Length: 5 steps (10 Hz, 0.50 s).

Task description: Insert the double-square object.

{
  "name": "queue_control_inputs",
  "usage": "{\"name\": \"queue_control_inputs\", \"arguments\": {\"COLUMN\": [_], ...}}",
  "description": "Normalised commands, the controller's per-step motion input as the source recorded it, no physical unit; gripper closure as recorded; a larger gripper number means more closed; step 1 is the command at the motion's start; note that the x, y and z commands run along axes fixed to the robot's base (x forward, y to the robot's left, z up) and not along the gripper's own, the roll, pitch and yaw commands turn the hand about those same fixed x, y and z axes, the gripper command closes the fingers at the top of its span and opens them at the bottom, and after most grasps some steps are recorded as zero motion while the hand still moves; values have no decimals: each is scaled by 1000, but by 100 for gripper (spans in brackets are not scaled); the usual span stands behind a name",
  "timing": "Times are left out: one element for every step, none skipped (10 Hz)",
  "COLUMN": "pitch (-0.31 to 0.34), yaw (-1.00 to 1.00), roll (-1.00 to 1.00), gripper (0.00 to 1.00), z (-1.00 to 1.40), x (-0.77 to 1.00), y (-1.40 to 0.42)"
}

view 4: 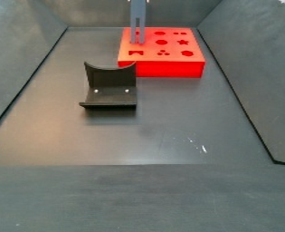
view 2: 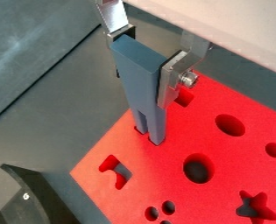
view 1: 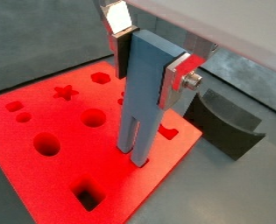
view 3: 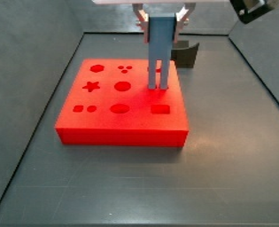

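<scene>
My gripper (view 1: 150,54) is shut on the double-square object (view 1: 144,96), a tall blue-grey piece forked below into two square prongs. It hangs upright over the flat red block (view 1: 58,131). In a wrist view (view 2: 143,87) the prong tips stand at the block's top face near one edge, at or just inside a hole. In a side view the object (view 3: 160,53) stands over the block's (view 3: 120,111) right side, its prongs reaching the surface. In a side view (view 4: 137,20) it shows thin at the block's (view 4: 163,56) left end. The gripper (view 2: 145,54) holds the solid upper part.
The red block has several shaped holes: star (view 1: 65,92), circles (view 1: 93,118), a square (view 1: 88,196). A dark grey block with a curved notch (view 1: 230,122) stands on the floor beside the red block; it also shows in a side view (view 4: 109,86). Dark walls enclose the floor (view 3: 129,186).
</scene>
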Motion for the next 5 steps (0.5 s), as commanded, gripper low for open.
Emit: {"name": "queue_control_inputs", "arguments": {"pitch": [0,47,90,84,71], "yaw": [0,0,0,0,0], "roll": [-10,-236,-99,-104,-154], "gripper": [100,100,100,100,100], "z": [0,-686,-877,-869,-769], "x": [0,0,0,0,0], "y": [0,43,66,51,57]}}
